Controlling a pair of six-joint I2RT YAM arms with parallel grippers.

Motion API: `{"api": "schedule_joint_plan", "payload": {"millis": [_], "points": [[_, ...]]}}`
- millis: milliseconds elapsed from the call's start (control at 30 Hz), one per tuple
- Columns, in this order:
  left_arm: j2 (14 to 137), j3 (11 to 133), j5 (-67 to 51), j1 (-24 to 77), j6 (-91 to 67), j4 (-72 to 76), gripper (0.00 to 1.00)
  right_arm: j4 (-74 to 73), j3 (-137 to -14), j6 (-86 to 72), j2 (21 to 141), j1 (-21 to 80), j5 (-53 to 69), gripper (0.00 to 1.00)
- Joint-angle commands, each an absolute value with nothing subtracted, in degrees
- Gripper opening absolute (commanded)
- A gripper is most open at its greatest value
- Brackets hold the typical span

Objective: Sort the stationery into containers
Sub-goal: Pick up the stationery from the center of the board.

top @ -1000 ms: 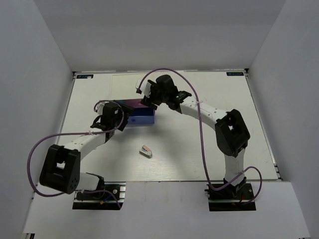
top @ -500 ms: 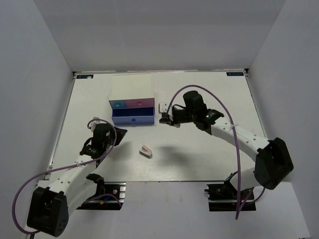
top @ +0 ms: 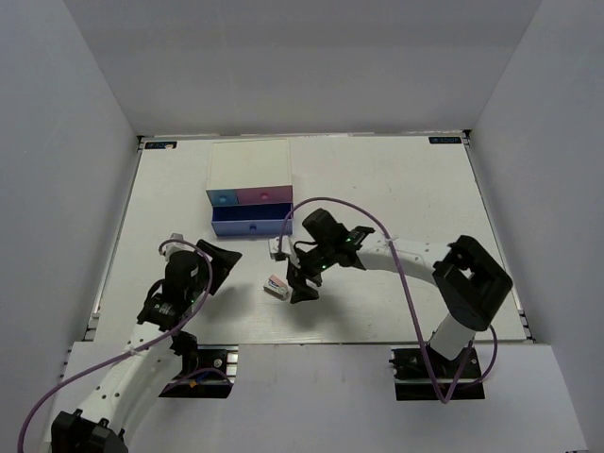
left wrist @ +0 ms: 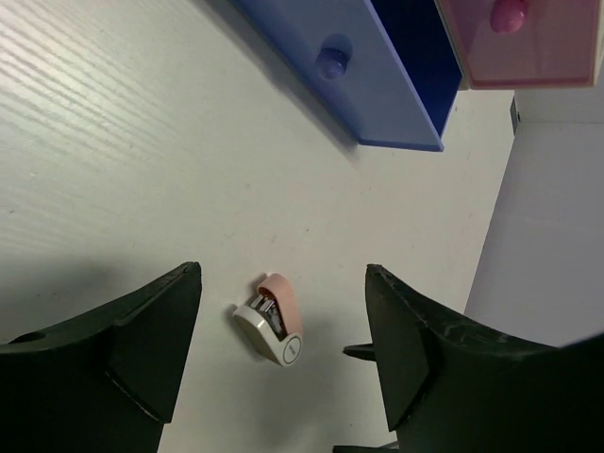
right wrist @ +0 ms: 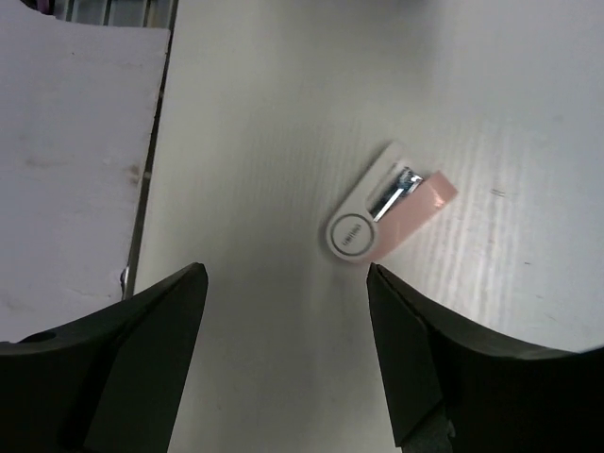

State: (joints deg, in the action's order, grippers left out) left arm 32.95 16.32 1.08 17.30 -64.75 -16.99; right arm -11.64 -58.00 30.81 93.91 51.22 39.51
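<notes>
Stapler (right wrist: pixel 387 215) lies just ahead of right gripper (right wrist: pixel 283 283), jaws apart.
Long axis diagonal to the jaw line; left gripper (left wrist: pixel 283 278), also apart, farther.

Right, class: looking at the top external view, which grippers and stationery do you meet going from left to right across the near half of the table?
left gripper → pink-and-white stapler → right gripper

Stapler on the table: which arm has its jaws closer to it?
Right. The right arm holds its open jaws just beside the stapler, on its right; the left arm holds its open jaws farther off, on its left.
</notes>
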Motion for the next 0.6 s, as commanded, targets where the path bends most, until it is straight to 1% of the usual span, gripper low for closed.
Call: {"api": "schedule_joint_plan", "payload": {"millis": [0,33,167,233,333,567], "points": [[28.58,17.48,2.72,17.05,-63.46,-25.29,0.8,-12.22,-61.08,25.06,96.59,54.05,37.01,0.75],[27.52,17.49,3.59,17.05,-63.46,-26.44,0.8,-12.13,-61.69,24.0,97.03,55.71,35.96,0.75],[22.42,18.01,5.44,17.05,-63.46,-31.11,0.8,-9.32,-62.14,18.83,99.31,58.44,28.84,0.83],[20.75,18.54,6.15,17.05,-63.46,-32.77,0.8,-8.35,-61.96,17.59,99.4,59.15,24.46,0.83],[18.46,19.16,6.86,17.05,-63.98,-35.85,0.8,-6.95,-61.44,16.79,98.36,59.33,21.11,0.84],[15.65,19.69,7.9,17.05,-63.98,-38.85,0.8,-5.71,-60.56,16.35,97.47,59.59,13.72,0.83]]}}
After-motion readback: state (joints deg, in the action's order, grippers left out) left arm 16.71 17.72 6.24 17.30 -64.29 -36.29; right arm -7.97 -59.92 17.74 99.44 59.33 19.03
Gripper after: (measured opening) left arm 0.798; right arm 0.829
